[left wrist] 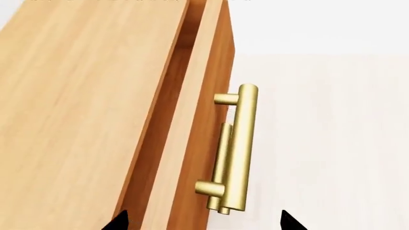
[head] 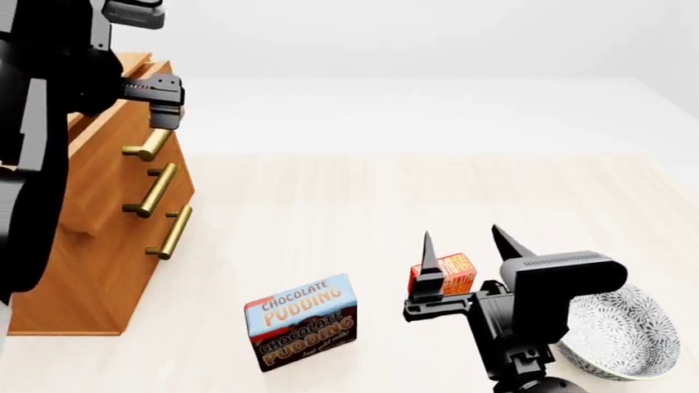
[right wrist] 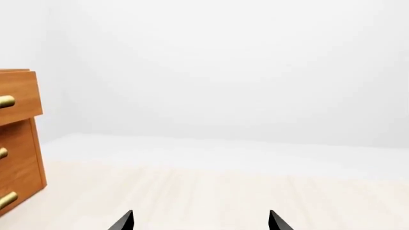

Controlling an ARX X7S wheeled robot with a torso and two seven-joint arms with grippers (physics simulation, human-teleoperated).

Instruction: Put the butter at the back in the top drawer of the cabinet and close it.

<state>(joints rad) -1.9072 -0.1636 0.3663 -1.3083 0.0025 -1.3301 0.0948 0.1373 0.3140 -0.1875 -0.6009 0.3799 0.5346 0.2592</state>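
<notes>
Seen from the left wrist, the top drawer (left wrist: 191, 120) stands slightly out from the cabinet (left wrist: 76, 105), a narrow gap showing behind its front. The left end effector (left wrist: 203, 221) is spread wide, its tips straddling the brass handle (left wrist: 240, 148) and gripping nothing.

From the head camera, the butter (head: 457, 273) sits on the pale worktop (head: 437, 205), well apart from the cabinet and just beyond the right end effector (head: 472, 246), which is released and empty. The Chocolate Pudding box (head: 303, 321) stands nearer the cabinet; a patterned bowl (head: 617, 332) lies behind the right arm.

The right wrist shows only the cabinet's edge and bare worktop.

I judge the main risk to be the tips closing off-centre and slipping from the round bar, or the right arm nudging the butter.
</notes>
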